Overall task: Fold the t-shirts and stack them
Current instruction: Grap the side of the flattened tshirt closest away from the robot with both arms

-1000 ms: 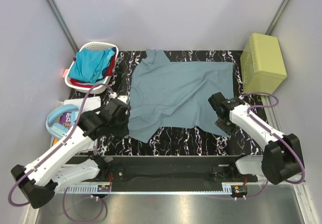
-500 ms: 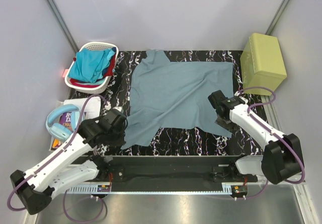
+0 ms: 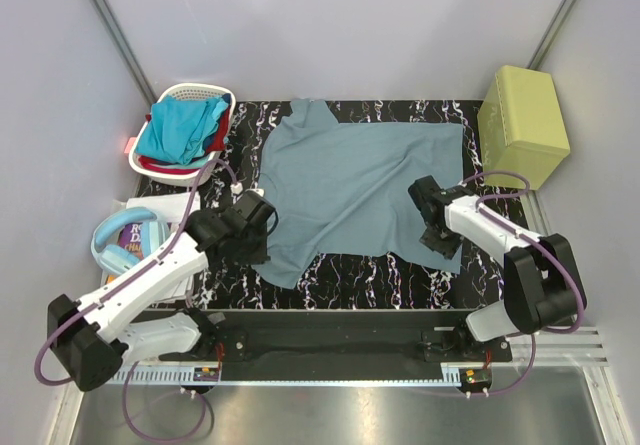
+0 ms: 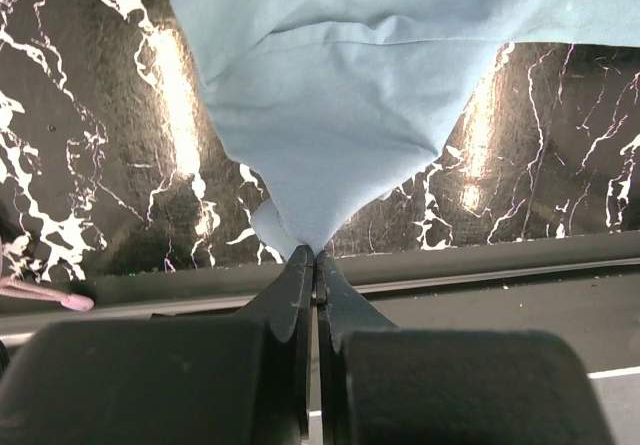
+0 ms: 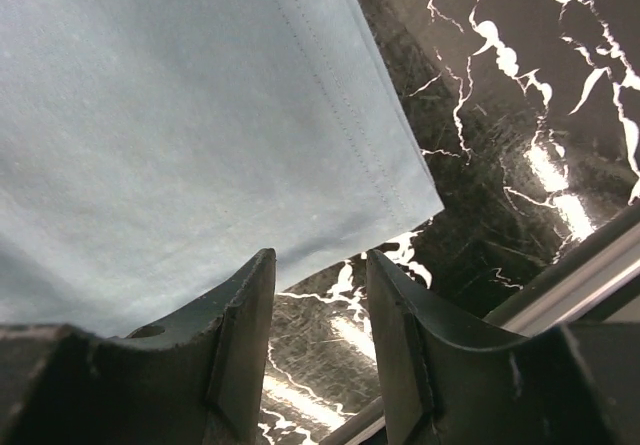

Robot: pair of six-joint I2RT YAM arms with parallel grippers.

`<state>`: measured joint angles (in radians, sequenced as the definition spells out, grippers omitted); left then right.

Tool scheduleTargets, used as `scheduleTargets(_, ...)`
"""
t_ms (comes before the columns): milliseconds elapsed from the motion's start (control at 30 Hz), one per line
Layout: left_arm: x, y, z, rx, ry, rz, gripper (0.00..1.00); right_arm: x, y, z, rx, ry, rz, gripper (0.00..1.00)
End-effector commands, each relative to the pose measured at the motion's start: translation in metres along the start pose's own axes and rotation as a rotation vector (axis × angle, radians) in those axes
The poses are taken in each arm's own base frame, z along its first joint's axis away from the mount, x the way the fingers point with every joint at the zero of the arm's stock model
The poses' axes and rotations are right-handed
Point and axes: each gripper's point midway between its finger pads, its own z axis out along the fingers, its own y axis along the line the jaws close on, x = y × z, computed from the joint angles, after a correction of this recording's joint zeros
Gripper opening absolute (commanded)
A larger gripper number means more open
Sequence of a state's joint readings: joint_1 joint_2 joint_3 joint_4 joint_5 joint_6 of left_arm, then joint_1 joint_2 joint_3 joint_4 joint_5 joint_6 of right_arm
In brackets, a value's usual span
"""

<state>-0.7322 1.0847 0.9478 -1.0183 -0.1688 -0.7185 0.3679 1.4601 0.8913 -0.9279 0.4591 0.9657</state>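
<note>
A muted grey-blue t-shirt lies spread flat on the black marbled table. My left gripper is at its near-left edge, shut on a pinched peak of the cloth, and the shirt fans out from the tips. My right gripper hovers open over the shirt's near-right hem corner. Bare table shows between its fingers. A turquoise t-shirt and a red t-shirt sit bundled in the basket.
The white laundry basket stands at the table's far left corner. A yellow-green box sits at the far right. Light blue headphones rest on a book left of the table. A black rail runs along the near edge.
The left gripper pulled the shirt's near-left edge toward the near left, then came back up and right with the cloth in it. The right gripper slid slightly left along the near-right hem.
</note>
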Motion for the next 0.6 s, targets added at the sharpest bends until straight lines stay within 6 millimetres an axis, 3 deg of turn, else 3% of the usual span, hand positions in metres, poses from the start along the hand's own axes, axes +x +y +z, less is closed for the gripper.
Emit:
scheduleTargets(0,-0.019,-0.014,-0.004,0.046,-0.061,0.019,0.0,-0.008,0.009,-0.004,-0.044,0.009,0.062,0.49)
scheduleTargets(267,-0.019,-0.019,0.002,0.059,-0.047,0.047,0.0,0.022,-0.009,0.001,-0.035,0.097,0.121,0.49)
scheduleTargets(567,-0.018,-0.023,0.009,0.065,-0.031,0.074,0.0,0.032,-0.029,0.01,0.029,0.085,0.123,0.48)
